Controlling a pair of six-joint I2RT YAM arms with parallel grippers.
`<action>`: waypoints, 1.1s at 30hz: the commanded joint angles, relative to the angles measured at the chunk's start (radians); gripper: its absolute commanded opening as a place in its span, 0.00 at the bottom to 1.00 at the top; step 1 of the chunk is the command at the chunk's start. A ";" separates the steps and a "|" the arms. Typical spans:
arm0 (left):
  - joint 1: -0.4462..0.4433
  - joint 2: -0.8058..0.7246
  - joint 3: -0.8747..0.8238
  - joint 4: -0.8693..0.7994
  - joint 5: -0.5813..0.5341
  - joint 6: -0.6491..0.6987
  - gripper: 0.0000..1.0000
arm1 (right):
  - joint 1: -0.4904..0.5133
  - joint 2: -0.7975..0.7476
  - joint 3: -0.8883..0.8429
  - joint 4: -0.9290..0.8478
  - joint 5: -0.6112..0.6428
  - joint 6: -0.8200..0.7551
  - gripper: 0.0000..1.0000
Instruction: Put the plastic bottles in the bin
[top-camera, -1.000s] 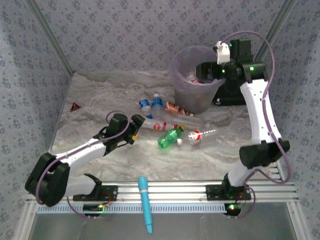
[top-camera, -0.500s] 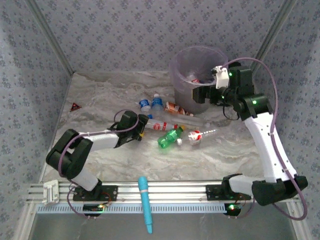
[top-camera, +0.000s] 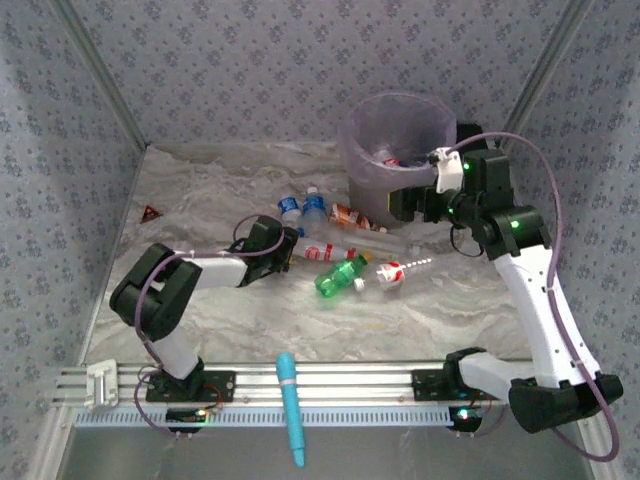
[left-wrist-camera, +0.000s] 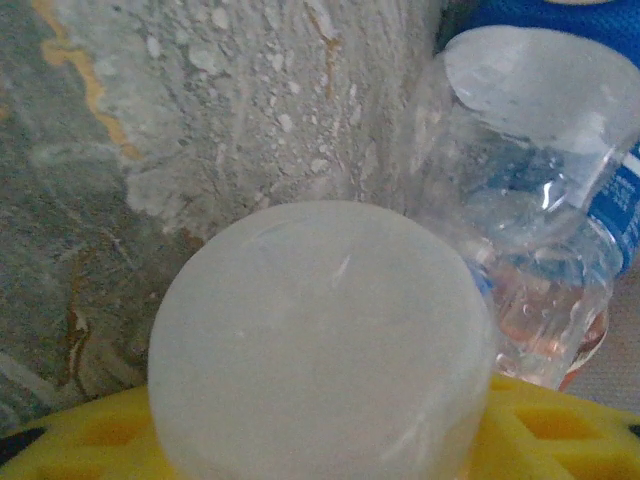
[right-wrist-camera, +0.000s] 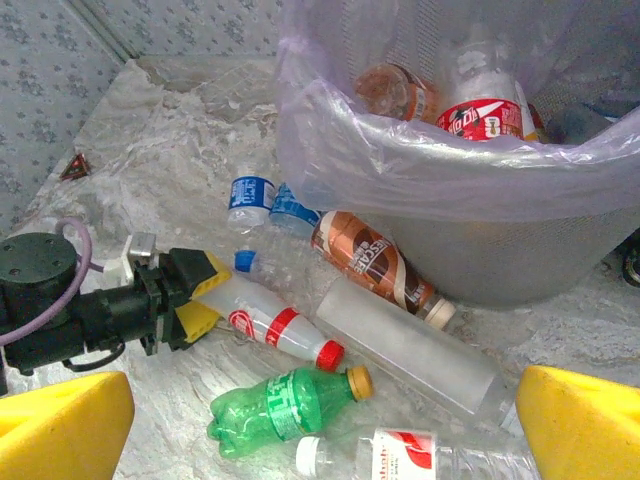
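The pale-purple bin (top-camera: 352, 150) (right-wrist-camera: 450, 175) stands at the back and holds several bottles, one red-labelled (right-wrist-camera: 482, 118). Lying in front of it are two blue-labelled bottles (top-camera: 300, 206), a brown one (right-wrist-camera: 375, 262), a long frosted one (right-wrist-camera: 410, 350), a green one (top-camera: 340, 273) (right-wrist-camera: 285, 405) and a clear red-labelled one (right-wrist-camera: 400, 458). My left gripper (top-camera: 289, 245) (right-wrist-camera: 200, 298) is closing on the base of a white bottle with red label and cap (right-wrist-camera: 268, 322) (left-wrist-camera: 320, 340), which lies on the table. My right gripper (top-camera: 405, 205) (right-wrist-camera: 320, 430) hangs open beside the bin's front right.
A light-blue pen-shaped tool (top-camera: 290, 405) lies across the aluminium rail (top-camera: 380, 380) at the near edge. A small red triangle (top-camera: 150, 212) sits at the far left. A clear blue-labelled bottle (left-wrist-camera: 560, 200) lies just beyond the white one. Patterned walls close in three sides.
My left gripper came down and slightly right onto the white bottle's base. My right gripper came away from over the bin, dropping forward to its front right side.
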 joint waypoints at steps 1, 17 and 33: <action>0.005 -0.001 0.017 0.011 -0.024 -0.010 0.53 | -0.007 -0.029 -0.017 0.002 -0.019 0.004 1.00; 0.054 -0.425 0.032 -0.334 -0.197 0.212 0.50 | 0.125 0.022 0.029 0.012 -0.077 -0.110 0.98; 0.203 -0.593 0.152 -0.417 0.467 0.690 0.42 | 0.483 0.445 0.331 -0.115 -0.059 -0.330 0.76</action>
